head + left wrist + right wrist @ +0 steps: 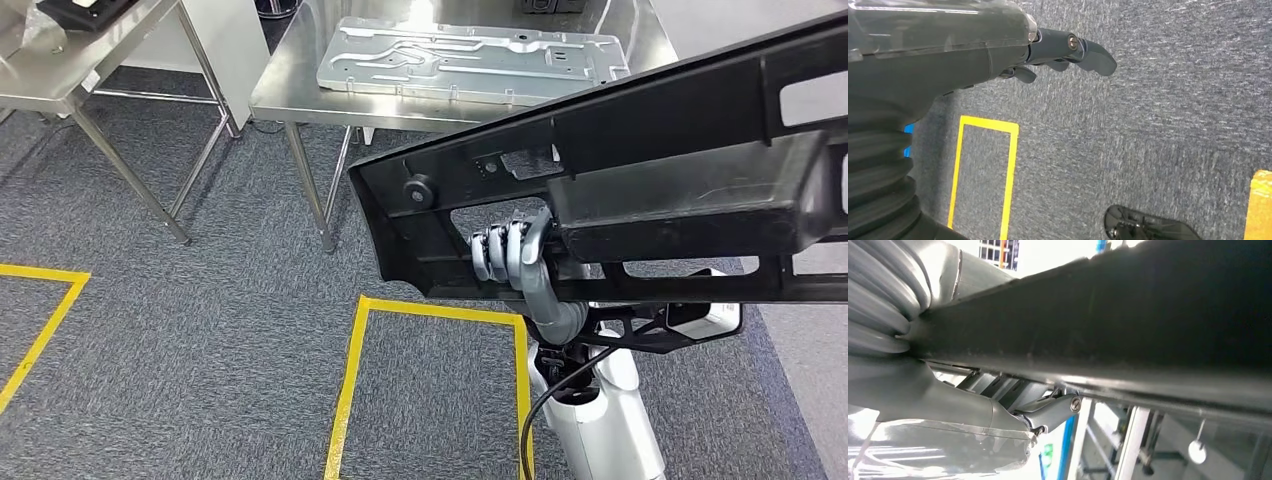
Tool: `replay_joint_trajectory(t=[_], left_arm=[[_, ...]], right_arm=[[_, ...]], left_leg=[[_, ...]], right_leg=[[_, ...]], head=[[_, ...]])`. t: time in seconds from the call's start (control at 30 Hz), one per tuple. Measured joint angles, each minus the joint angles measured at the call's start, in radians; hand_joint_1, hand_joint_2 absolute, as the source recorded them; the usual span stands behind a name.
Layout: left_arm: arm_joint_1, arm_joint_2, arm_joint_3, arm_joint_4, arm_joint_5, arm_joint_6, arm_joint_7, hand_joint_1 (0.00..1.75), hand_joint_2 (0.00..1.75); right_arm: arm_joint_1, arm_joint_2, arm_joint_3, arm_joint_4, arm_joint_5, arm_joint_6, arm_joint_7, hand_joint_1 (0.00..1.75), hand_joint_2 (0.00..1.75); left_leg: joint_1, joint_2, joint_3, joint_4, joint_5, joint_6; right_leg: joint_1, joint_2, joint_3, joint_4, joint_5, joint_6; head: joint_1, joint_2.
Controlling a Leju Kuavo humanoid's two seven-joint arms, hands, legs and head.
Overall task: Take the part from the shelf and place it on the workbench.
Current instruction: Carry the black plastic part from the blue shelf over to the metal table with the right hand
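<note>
Our right robot hand [510, 255] grips the long black part [640, 170] above the carpet, near the worktop [290, 95]; our left robot hand [1048, 55] hangs empty, fingers loosely apart.

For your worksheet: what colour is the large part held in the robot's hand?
Black; the part shows best in the head view.

Steel workbench [300, 95] ahead, grey metal panel [470, 60] flat on top. Second steel table [60, 70] to left, black object [85, 10] on it. Grey carpet [200, 300] with yellow tape rectangles [355, 370].
</note>
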Motion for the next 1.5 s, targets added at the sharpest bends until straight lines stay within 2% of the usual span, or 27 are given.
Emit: replay_joint_trajectory(t=[0.03,0.07,0.17,0.47,0.53,0.57,0.63,0.67,0.73,0.77,0.8,0.83,0.87,0.9,0.93,0.97,1.03,1.1,1.13,1.17,1.2,1.27,1.3,1.33,1.37,1.43,1.5], left_arm=[[0.0,-0.001,0.0,0.0,0.0,0.0,0.001,0.0,1.75],[0.001,-0.002,0.0,0.0,0.0,0.001,0.003,0.0,1.75],[0.002,-0.005,0.0,0.0,0.001,0.001,0.004,0.0,1.75],[0.002,-0.005,0.0,0.0,0.001,0.001,0.004,0.0,1.75],[0.001,-0.006,0.0,0.0,0.001,0.001,0.004,0.0,1.75],[0.001,-0.006,0.0,0.0,0.001,0.001,0.004,0.0,1.75],[0.001,-0.006,0.0,0.0,0.001,0.001,0.002,0.0,1.75],[0.001,-0.006,0.0,0.0,0.0,0.002,0.001,0.0,1.75],[0.0,-0.006,0.0,0.0,0.0,0.002,-0.001,0.0,1.75],[0.0,-0.007,0.0,0.0,-0.001,0.002,-0.002,0.0,1.75],[0.002,-0.007,-0.001,0.0,-0.001,0.003,-0.002,0.0,1.75],[0.002,-0.007,-0.001,0.0,-0.002,0.003,-0.002,0.0,1.75],[0.003,-0.007,-0.001,0.001,-0.003,0.003,-0.002,0.0,1.75],[0.004,-0.007,-0.001,0.001,-0.004,0.002,-0.002,0.0,1.75],[0.003,-0.007,-0.001,0.001,-0.004,0.002,-0.002,0.0,1.75],[0.004,-0.007,-0.001,0.001,-0.004,0.0,-0.002,0.0,1.75],[0.006,-0.008,-0.001,0.001,-0.003,-0.002,-0.002,0.0,1.75],[0.006,-0.008,-0.001,0.001,-0.002,-0.004,-0.002,0.0,1.75],[0.007,-0.009,-0.001,0.001,-0.001,-0.004,-0.002,0.0,1.75],[0.008,-0.01,-0.001,0.001,0.0,-0.004,-0.002,0.0,1.75],[0.009,-0.01,-0.001,0.001,0.001,-0.004,-0.002,0.0,1.75],[0.011,-0.013,-0.001,0.001,0.002,-0.003,-0.003,0.0,1.75],[0.01,-0.014,-0.001,0.001,0.002,-0.002,-0.003,0.0,1.75],[0.009,-0.014,-0.001,0.001,0.002,-0.001,-0.003,0.0,1.75],[0.009,-0.014,-0.001,0.001,0.002,0.0,-0.003,0.0,1.75],[0.007,-0.014,-0.001,0.001,0.001,0.0,-0.003,0.0,1.75],[0.006,-0.015,-0.001,0.001,0.001,0.0,-0.002,0.0,1.75]], right_arm=[[0.002,0.0,-0.002,0.0,0.0,-0.001,0.002,1.75,1.75],[0.004,-0.001,-0.004,0.0,0.0,-0.002,0.003,1.75,1.75],[0.004,-0.001,-0.006,0.0,0.0,-0.002,0.003,1.75,1.75],[0.004,-0.001,-0.006,0.0,0.0,-0.002,0.003,1.75,1.75],[0.004,-0.001,-0.006,-0.001,0.0,-0.002,0.003,1.75,1.75],[0.004,-0.001,-0.006,-0.002,0.0,-0.002,0.003,1.75,1.75],[0.004,-0.001,-0.007,-0.003,0.0,-0.001,0.003,1.75,1.75],[0.005,-0.002,-0.008,-0.004,0.0,0.0,0.003,1.75,1.75],[0.008,-0.003,-0.008,-0.008,0.001,0.002,0.002,1.75,1.75],[0.01,-0.004,-0.008,-0.011,0.003,0.004,0.0,1.75,1.75],[0.015,-0.004,-0.008,-0.017,0.008,0.006,-0.003,1.75,1.75],[0.02,-0.004,-0.008,-0.025,0.015,0.009,-0.006,1.75,1.75],[0.025,-0.004,-0.008,-0.031,0.021,0.012,-0.008,1.75,1.75],[0.03,-0.004,-0.008,-0.038,0.028,0.014,-0.009,1.75,1.75],[0.032,-0.004,-0.008,-0.044,0.031,0.014,-0.01,1.75,1.75],[0.033,-0.004,-0.008,-0.048,0.034,0.014,-0.01,1.75,1.75],[0.036,-0.005,-0.008,-0.059,0.038,0.015,-0.011,1.75,1.75],[0.044,-0.005,-0.008,-0.067,0.041,0.016,-0.011,1.75,1.75],[0.049,-0.006,-0.008,-0.068,0.041,0.016,-0.011,1.75,1.75],[0.053,-0.006,-0.008,-0.069,0.042,0.016,-0.011,1.75,1.75],[0.055,-0.006,-0.008,-0.069,0.042,0.016,-0.011,1.75,1.75],[0.054,-0.007,-0.008,-0.071,0.042,0.016,-0.011,1.75,1.75],[0.053,-0.007,-0.008,-0.071,0.043,0.016,-0.011,1.75,1.75],[0.052,-0.008,-0.008,-0.072,0.043,0.016,-0.01,1.75,1.75],[0.051,-0.008,-0.008,-0.072,0.045,0.016,-0.01,1.75,1.75],[0.051,-0.008,-0.008,-0.073,0.046,0.016,-0.01,1.75,1.75],[0.049,-0.008,-0.007,-0.074,0.047,0.016,-0.01,1.75,1.75]], left_leg=[[0.0,0.0,0.002,0.0,-0.002,0.0],[0.001,0.0,0.006,0.001,-0.005,-0.002],[0.003,-0.001,0.015,0.001,-0.012,-0.006],[0.003,-0.001,0.016,0.001,-0.012,-0.006],[0.004,-0.001,0.018,0.002,-0.014,-0.008],[0.004,-0.001,0.021,0.002,-0.017,-0.011],[0.001,-0.002,0.025,0.007,-0.027,-0.021],[-0.001,-0.002,0.028,0.007,-0.032,-0.028],[-0.001,0.0,0.032,0.008,-0.041,-0.041],[0.001,0.001,-0.002,0.075,-0.07,-0.049],[0.002,0.001,-0.036,0.116,-0.062,-0.051],[0.0,0.001,-0.057,0.122,-0.045,-0.048],[-0.004,0.001,-0.078,0.122,-0.026,-0.04],[-0.007,0.0,-0.06,0.057,0.017,-0.028],[-0.008,0.0,-0.04,0.018,0.024,-0.019],[-0.006,-0.001,-0.031,0.011,0.022,-0.013],[-0.002,-0.001,-0.013,0.002,0.017,-0.003],[-0.003,-0.002,-0.002,0.001,0.007,0.003],[-0.003,-0.003,0.004,0.001,0.001,0.003],[-0.003,-0.003,0.013,0.001,-0.006,0.002],[-0.002,-0.004,0.023,0.001,-0.013,0.0],[-0.002,-0.005,0.045,0.001,-0.031,-0.007],[-0.002,-0.006,0.053,0.002,-0.038,-0.012],[-0.003,-0.006,0.057,0.002,-0.045,-0.018],[-0.004,-0.006,0.061,0.004,-0.049,-0.025],[-0.005,-0.005,0.066,0.008,-0.054,-0.038],[-0.003,-0.005,0.054,0.049,-0.064,-0.047]], right_leg=[[-0.004,-0.001,-0.021,0.033,-0.003,0.004],[-0.008,-0.002,-0.022,0.027,0.016,0.006],[-0.014,-0.005,0.015,-0.056,0.078,0.01],[-0.014,-0.005,0.019,-0.064,0.083,0.01],[-0.015,-0.006,0.035,-0.095,0.098,0.01],[-0.016,-0.008,0.055,-0.135,0.115,0.009],[-0.013,-0.011,0.092,-0.211,0.132,0.006],[-0.01,-0.011,0.105,-0.237,0.133,0.001],[-0.008,-0.007,0.111,-0.243,0.123,-0.014],[-0.007,-0.006,0.12,-0.245,0.115,-0.027],[-0.006,-0.003,0.141,-0.248,0.1,-0.035],[-0.005,0.0,0.165,-0.252,0.081,-0.038],[-0.001,0.002,0.186,-0.252,0.065,-0.034],[0.001,0.005,0.204,-0.252,0.052,-0.025],[0.002,0.004,0.21,-0.248,0.047,-0.016],[0.001,0.003,0.208,-0.234,0.044,-0.011],[-0.002,0.001,0.166,-0.154,0.016,-0.003],[-0.005,0.0,0.084,-0.03,-0.029,0.004],[-0.007,-0.001,0.048,0.012,-0.041,0.007],[-0.009,-0.001,0.025,0.024,-0.035,0.009],[-0.01,-0.002,0.022,-0.001,-0.005,0.011],[-0.013,-0.005,0.058,-0.127,0.092,0.009],[-0.012,-0.007,0.076,-0.185,0.118,0.007],[-0.01,-0.009,0.088,-0.223,0.133,0.001],[-0.007,-0.01,0.092,-0.237,0.133,-0.005],[-0.006,-0.008,0.098,-0.239,0.131,-0.021],[-0.008,-0.006,0.114,-0.245,0.127,-0.034]], head=[[0.0,0.0],[0.0,0.0],[0.0,0.0],[0.0,0.0],[0.0,0.0],[0.0,0.0],[0.0,0.0],[-0.001,0.0],[-0.002,0.0],[-0.005,0.0],[-0.007,0.0],[-0.009,0.0],[-0.011,0.0],[-0.012,0.0],[-0.012,0.0],[-0.012,0.0],[-0.011,0.0],[-0.01,0.0],[-0.011,0.0],[-0.01,0.0],[-0.01,0.0],[-0.01,0.0],[-0.011,0.0],[-0.011,0.0],[-0.012,0.0],[-0.013,0.0],[-0.015,0.0]])
